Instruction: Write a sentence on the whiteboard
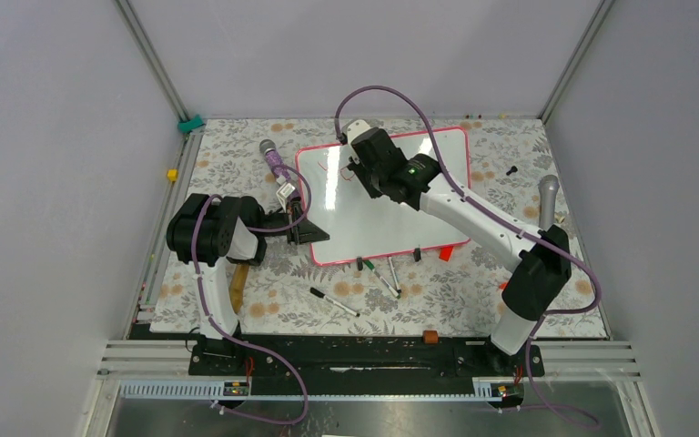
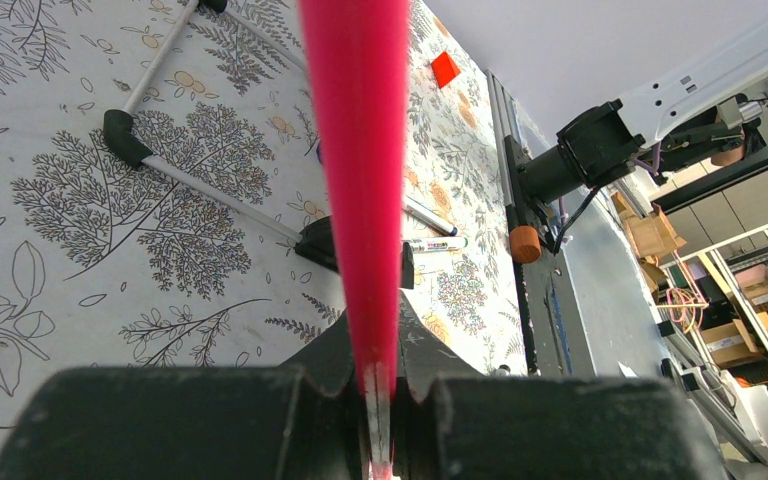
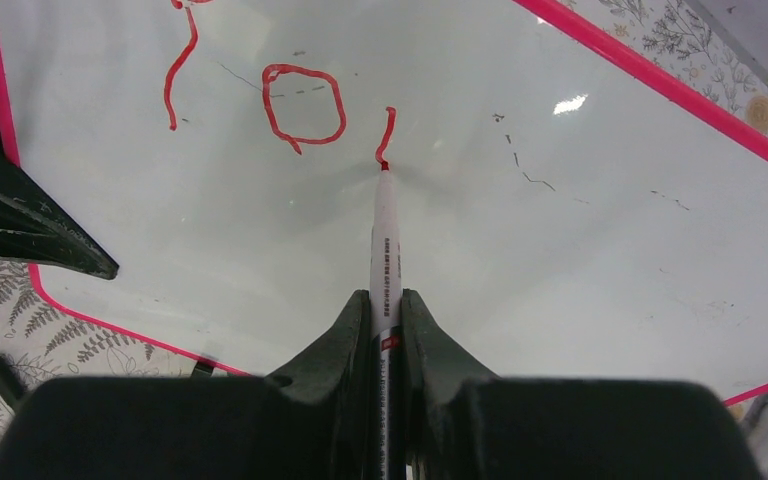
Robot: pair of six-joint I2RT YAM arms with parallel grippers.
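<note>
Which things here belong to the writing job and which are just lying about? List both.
In the job: glossy white pink-framed whiteboard; red handwritten letters; slim white red-tipped marker.
Lying about: loose white black-capped marker; small red flat piece; small yellow cube; grey cylinder.

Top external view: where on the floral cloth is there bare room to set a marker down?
The near-right cloth, between the loose markers and the right arm, is bare. Crowded: the strip along the near edge of the whiteboard, and its left edge where the left gripper clamps the frame.
</note>
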